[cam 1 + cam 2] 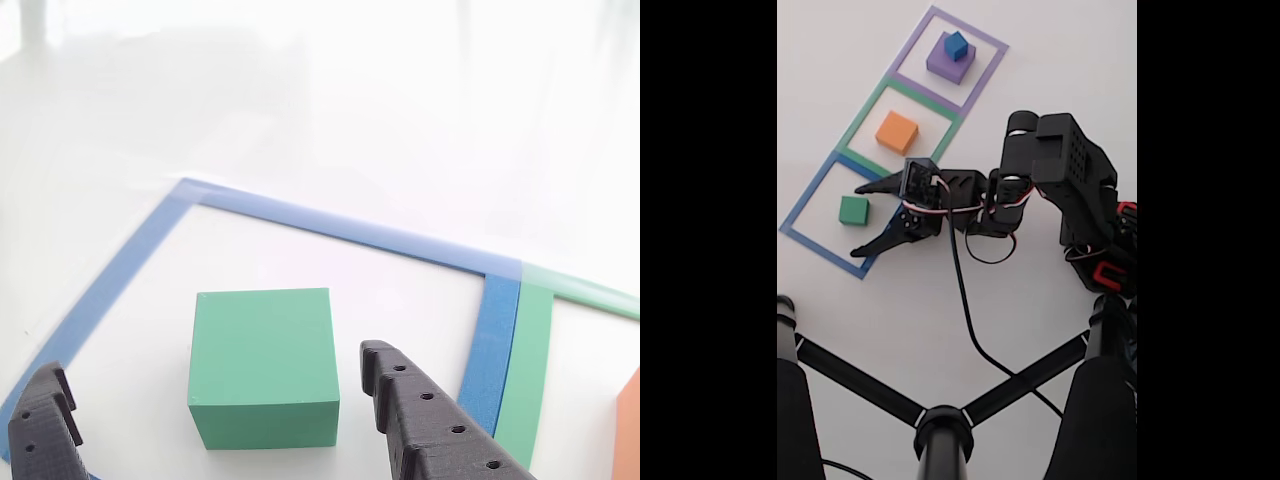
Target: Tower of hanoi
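- Hanging just short of the green block (263, 365), gripper (858, 218) spread wide, nothing pinched; a finger (432, 420) on each side of the block in the other view.
- Sitting square to the jaws inside the blue tape outline (800, 205), apart from both fingers; straight ahead, nothing in between.
- Resting beyond, in the green tape outline (862, 118), orange block (896, 132), well clear.
- Lying farthest, in the purple tape outline (985, 70), purple block (943, 66) with blue cube (956, 45) on top.
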You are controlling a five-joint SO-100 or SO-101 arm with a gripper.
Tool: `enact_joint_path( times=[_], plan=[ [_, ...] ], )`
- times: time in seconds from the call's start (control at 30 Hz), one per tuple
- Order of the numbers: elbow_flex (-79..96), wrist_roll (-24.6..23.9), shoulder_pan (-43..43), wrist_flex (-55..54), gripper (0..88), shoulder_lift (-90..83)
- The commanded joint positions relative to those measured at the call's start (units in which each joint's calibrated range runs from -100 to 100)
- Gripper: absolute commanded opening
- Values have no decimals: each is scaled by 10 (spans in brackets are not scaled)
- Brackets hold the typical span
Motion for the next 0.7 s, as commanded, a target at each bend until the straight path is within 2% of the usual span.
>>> enact_joint_path(
  times=[0.0,0.43,0.67],
  plan=[
    [-12,4,-2,-14,292,-2],
    [-14,4,-8,-10,146,-1],
    [-13,4,-15,-13,104,-6]
  ],
)
